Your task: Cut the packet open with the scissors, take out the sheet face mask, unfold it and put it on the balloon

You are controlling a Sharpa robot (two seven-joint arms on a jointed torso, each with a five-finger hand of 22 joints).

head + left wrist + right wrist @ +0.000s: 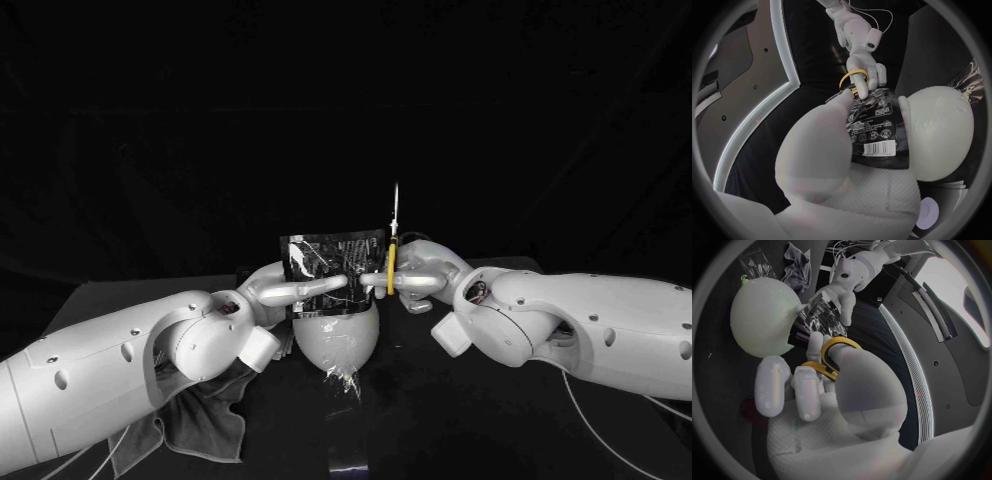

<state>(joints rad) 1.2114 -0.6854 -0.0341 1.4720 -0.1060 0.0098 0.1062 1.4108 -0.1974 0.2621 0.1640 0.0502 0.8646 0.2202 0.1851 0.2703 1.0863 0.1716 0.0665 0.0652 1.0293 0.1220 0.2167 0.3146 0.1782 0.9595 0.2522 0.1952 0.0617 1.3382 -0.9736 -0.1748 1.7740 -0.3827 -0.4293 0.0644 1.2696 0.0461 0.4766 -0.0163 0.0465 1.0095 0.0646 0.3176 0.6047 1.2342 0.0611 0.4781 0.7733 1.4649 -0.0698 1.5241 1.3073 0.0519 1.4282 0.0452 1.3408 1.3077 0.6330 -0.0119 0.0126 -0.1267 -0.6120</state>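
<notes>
Head view: glossy crinkled packet [329, 262], yellow-handled scissors [391, 250]

A glossy black packet [335, 262] with white print stands upright in the left hand [296, 290]. Just beside its right edge, yellow-handled scissors [391, 262] point straight up, gripped by the right hand [426, 272]. Beneath lies a pale balloon [336, 335], its neck toward the counter's near edge.

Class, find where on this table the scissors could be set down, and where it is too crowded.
Bare table lies nearest the robot, bordered by the balloon, the grey cloth and the right arm. Crowded: over the balloon, where the left hand holds the packet and the right hand the scissors.
</notes>
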